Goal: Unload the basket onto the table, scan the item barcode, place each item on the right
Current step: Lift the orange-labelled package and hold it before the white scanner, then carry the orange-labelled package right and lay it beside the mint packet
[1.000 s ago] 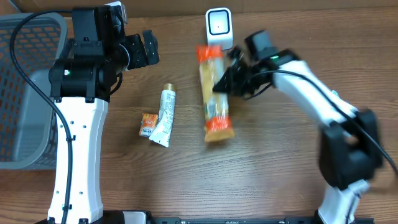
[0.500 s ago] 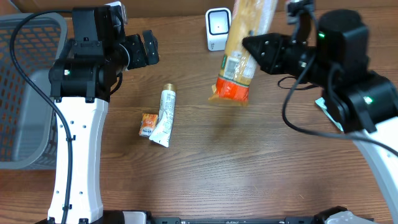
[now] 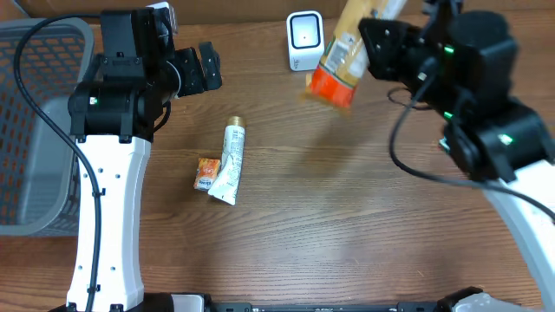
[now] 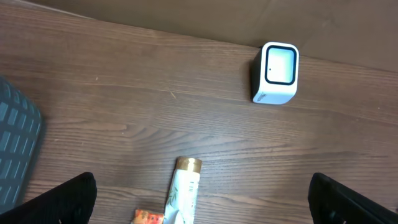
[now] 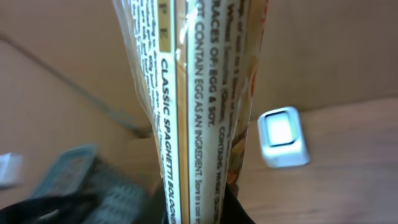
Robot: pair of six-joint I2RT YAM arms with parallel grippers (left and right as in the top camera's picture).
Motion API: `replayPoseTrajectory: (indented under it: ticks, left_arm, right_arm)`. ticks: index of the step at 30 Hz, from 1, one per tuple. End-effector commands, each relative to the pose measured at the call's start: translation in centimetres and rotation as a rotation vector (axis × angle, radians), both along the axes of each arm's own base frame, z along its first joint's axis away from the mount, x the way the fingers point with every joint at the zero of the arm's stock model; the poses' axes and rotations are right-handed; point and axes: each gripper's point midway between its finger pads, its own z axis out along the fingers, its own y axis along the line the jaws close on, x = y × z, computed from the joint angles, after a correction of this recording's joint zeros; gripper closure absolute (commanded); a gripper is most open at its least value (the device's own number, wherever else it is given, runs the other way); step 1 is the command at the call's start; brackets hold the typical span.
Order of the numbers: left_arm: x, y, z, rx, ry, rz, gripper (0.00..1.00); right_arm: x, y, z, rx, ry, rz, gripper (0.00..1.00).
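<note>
Right gripper [image 3: 375, 39] clamped on spaghetti pack [image 3: 341, 62] (aloft, near scanner [image 3: 303, 39]); left gripper [image 3: 211, 68] wide open.

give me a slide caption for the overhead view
Right jaws hold the spaghetti pack aloft beside the scanner; the tube and orange sachet lie on the table.

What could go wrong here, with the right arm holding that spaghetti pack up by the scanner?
1. The right gripper grips the long spaghetti pack away from its orange end, which hangs free; the slick wrapper might slip.
2. That end sits close to the white scanner in the overhead view; a swing could tip it.
3. The right wrist view shows text but no barcode, so the scan may miss.
</note>
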Motion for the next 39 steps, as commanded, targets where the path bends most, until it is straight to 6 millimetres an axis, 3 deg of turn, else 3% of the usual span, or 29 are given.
replayPoseTrajectory:
  ticks: [1,4,13,18,22,26,31,39]
  left_arm:
    - [0.1,0.1,0.1,0.006,-0.002,-0.011,0.00]
    - [0.1,0.1,0.1,0.006,-0.003,-0.011,0.00]
    - [0.1,0.1,0.1,0.006,-0.002,-0.011,0.00]
    - [0.1,0.1,0.1,0.006,-0.002,-0.011,0.00]
    - [0.1,0.1,0.0,0.006,-0.002,-0.011,0.00]
    - [0.1,0.1,0.1,0.006,-0.002,-0.011,0.00]
    - [0.1,0.1,0.1,0.006,-0.003,-0.011,0.00]
    - [0.1,0.1,0.0,0.006,-0.002,-0.011,0.00]
  right_arm:
    - [3.7,0.7,-1.3,-0.258,-0.126,-0.063,0.96]
    - [6.3,2.4,-4.2,-0.473,-0.193,-0.021,0.96]
    - [14.3,3.0,-6.6,-0.800,-0.444,-0.205,0.96]
    - [17.8,4.1,-9.5,-1.100,-0.613,-0.287,0.96]
    - [18.5,7.1,-11.5,-1.255,-0.757,-0.237,0.96]
    - [18.8,10.0,-14.9,-1.354,-0.854,-0.152,0.96]
    - [19.2,11.3,-19.1,-1.442,-0.864,-0.074,0.96]
    - [19.3,11.5,-19.6,-1.456,-0.869,-0.062,0.96]
